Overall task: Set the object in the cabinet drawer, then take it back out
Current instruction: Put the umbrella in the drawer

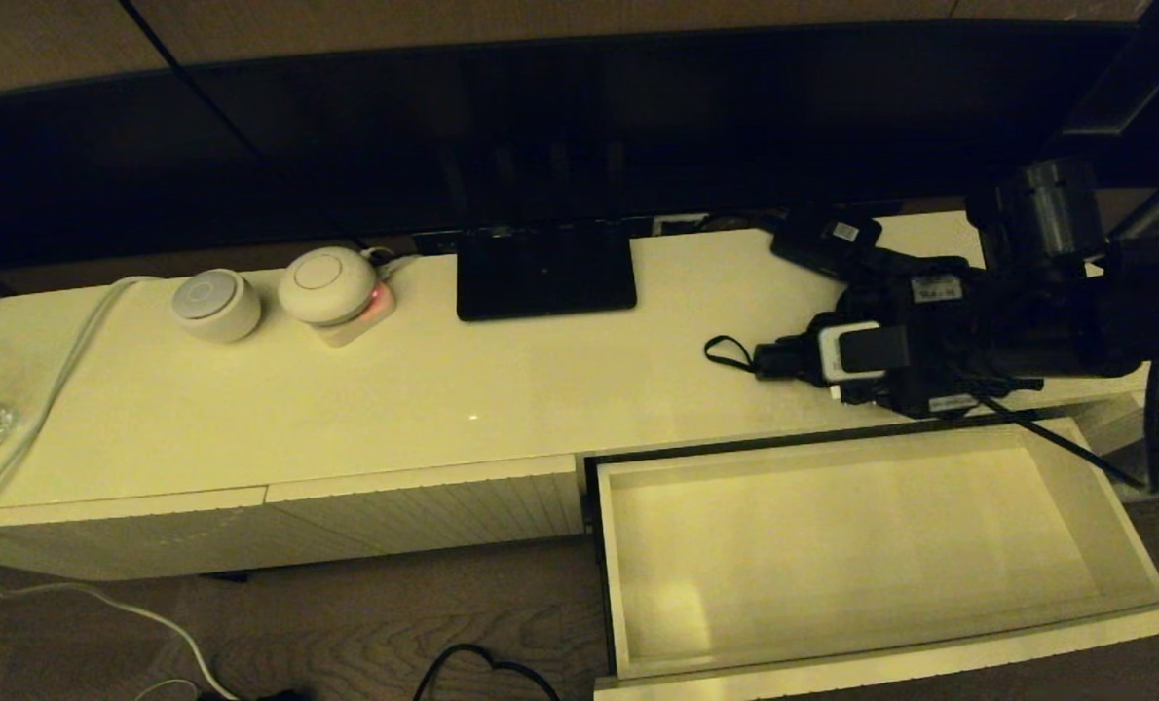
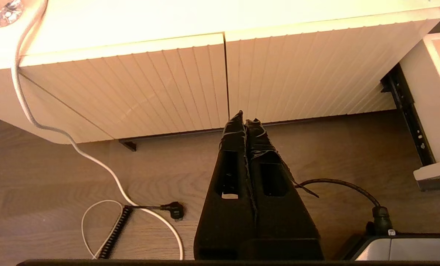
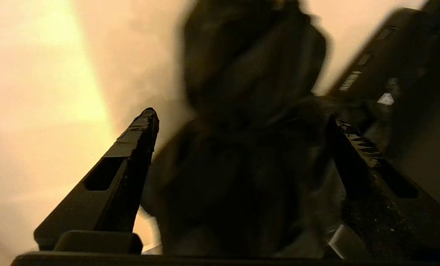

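The black umbrella (image 1: 784, 361) lies on the cabinet top at the right, behind the drawer, its thin wrist loop (image 1: 726, 351) pointing left. My right arm (image 1: 1028, 312) hovers over it and hides most of its fabric. In the right wrist view my right gripper (image 3: 242, 118) is open wide, one finger on each side of the bunched black fabric (image 3: 249, 74). The cream cabinet drawer (image 1: 607, 584) is pulled out and holds nothing. My left gripper (image 2: 245, 118) is shut and empty, low in front of the ribbed cream panels (image 2: 149, 85).
A small flat black box with a white label (image 1: 823, 239) lies just behind the umbrella. A dark monitor foot (image 1: 545, 273) and two round white devices (image 1: 214, 304) (image 1: 326, 282) stand on the top. A white cable (image 1: 44, 409) trails down to the wooden floor (image 2: 57, 184).
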